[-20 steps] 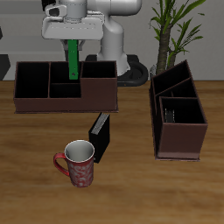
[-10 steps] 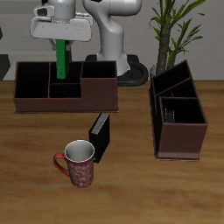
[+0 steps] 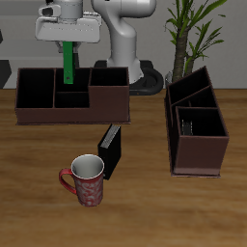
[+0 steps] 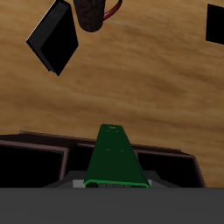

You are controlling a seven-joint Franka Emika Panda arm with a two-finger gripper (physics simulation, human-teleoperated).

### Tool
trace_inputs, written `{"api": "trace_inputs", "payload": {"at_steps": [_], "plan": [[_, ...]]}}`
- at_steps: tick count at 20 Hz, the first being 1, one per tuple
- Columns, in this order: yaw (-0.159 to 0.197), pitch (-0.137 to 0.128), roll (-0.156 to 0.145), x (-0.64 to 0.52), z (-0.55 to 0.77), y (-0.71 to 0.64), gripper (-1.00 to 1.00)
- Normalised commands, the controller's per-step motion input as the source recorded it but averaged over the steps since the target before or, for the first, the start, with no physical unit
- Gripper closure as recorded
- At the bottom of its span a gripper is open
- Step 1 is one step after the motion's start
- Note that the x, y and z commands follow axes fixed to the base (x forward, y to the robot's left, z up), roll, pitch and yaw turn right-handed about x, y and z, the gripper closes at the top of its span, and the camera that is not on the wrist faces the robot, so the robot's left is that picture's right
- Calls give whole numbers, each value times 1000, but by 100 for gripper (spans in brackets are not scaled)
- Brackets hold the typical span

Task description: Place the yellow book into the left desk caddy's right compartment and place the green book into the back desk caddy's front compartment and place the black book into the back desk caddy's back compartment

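My gripper is shut on the top of the green book, which hangs upright over the back desk caddy. The book's lower end is about level with the rim, above the small middle compartments; I cannot tell which one. From the wrist, the green book points down at the dark caddy. The black book stands on the table in front of that caddy and shows in the wrist view as the black book. The left desk caddy stands apart at the table's side. The yellow book is out of view.
A red patterned mug stands beside the black book, near the table's front edge. A potted plant rises behind the left desk caddy. The robot's base stands just behind the back caddy.
Over the last second the gripper carried the green book sideways along the back caddy and slightly upward. Since half a second ago it has barely moved.
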Motion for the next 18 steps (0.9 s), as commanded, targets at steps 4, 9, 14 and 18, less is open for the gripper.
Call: {"api": "trace_inputs", "payload": {"at_steps": [4,9,14,18], "plan": [[20,-6,-57,-298,52,-231,100],[15,74,-62,-103,-102,-107,100],[265,5,-111,7,-54,-37,100],[376,-9,-43,-76,-3,149,100]]}}
